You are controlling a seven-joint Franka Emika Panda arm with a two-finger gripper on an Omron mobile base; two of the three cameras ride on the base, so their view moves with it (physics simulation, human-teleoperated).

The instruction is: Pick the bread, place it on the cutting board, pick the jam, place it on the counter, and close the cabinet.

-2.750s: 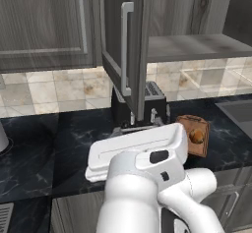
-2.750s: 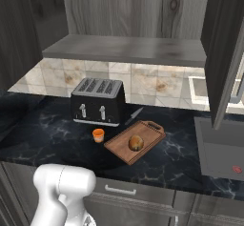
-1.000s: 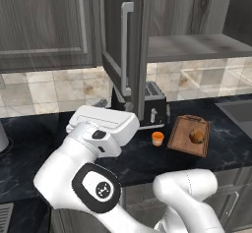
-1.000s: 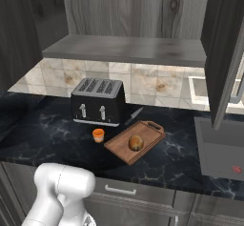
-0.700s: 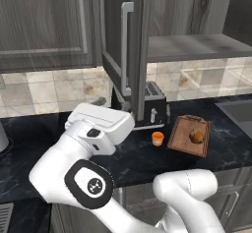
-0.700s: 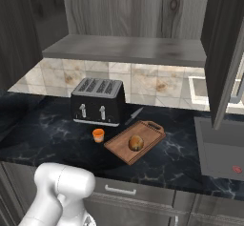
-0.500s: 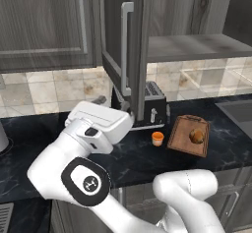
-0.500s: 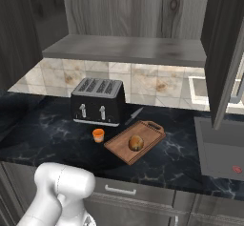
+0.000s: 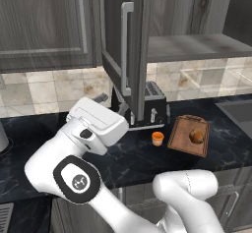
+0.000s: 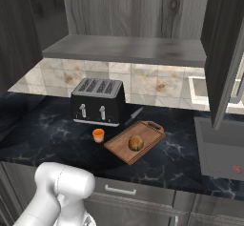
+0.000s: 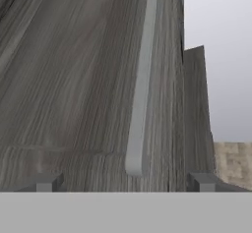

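Arm swung leftward; fingers [image 11: 203, 182] wide apart, empty, before cabinet [image 11: 74, 89] handle [image 11: 140, 89].

Beige marbled tiles [image 10: 143, 84] with brown blotches line the far wall under the open shelf [image 10: 128, 48]. A black four-slot toaster [image 10: 99, 101] stands against that wall, with a dark knife [image 10: 134, 116] lying just to its right. Further right a grey sink basin [image 10: 221, 146] is sunk into the worktop. Below run grey drawer fronts [image 10: 133, 196] with a short silver pull [image 10: 120, 190]. At the far left edge stands part of a pale rounded vessel [image 9: 2, 139]. The light is even and soft.
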